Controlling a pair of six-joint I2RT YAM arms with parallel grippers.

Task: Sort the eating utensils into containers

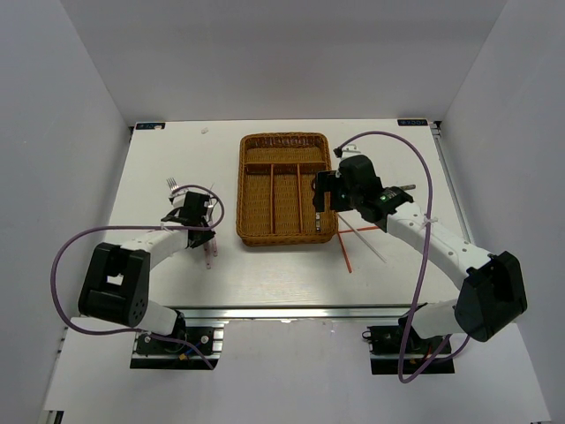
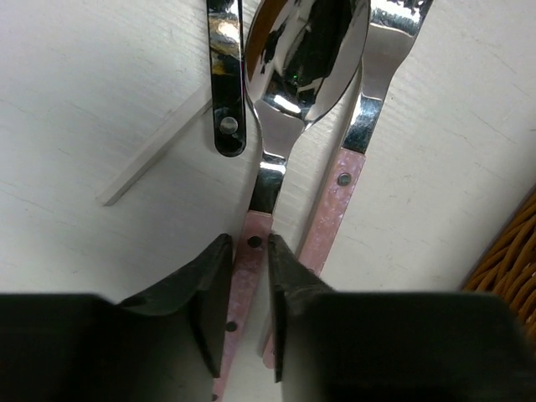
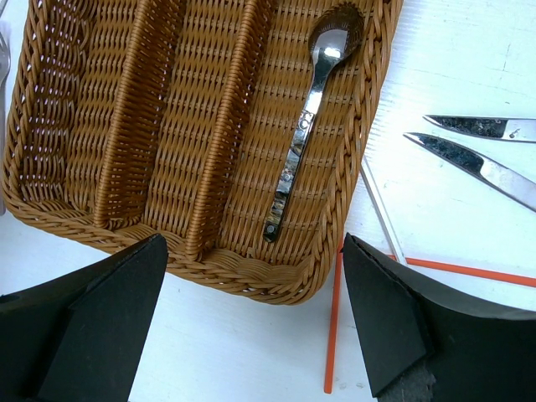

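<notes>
My left gripper (image 2: 249,285) is shut on the pink handle of a silver spoon (image 2: 306,59) that lies on the table. A pink-handled fork (image 2: 345,172) lies just right of it, a dark-handled utensil (image 2: 226,92) just left. From above, the left gripper (image 1: 196,214) sits left of the wicker tray (image 1: 242,190). My right gripper (image 3: 255,318) is wide open and holds nothing, over the tray's near right corner (image 3: 276,280). A silver spoon (image 3: 303,134) lies in the rightmost narrow compartment. The other compartments look bare.
Metal knives (image 3: 477,151) lie right of the tray, with red chopsticks (image 3: 334,335) and a white chopstick (image 3: 381,209) by its corner. Another white chopstick (image 2: 155,151) lies left of the spoon. A silver fork (image 1: 173,186) rests beyond the left gripper. The tray's edge (image 2: 507,260) is close on the right.
</notes>
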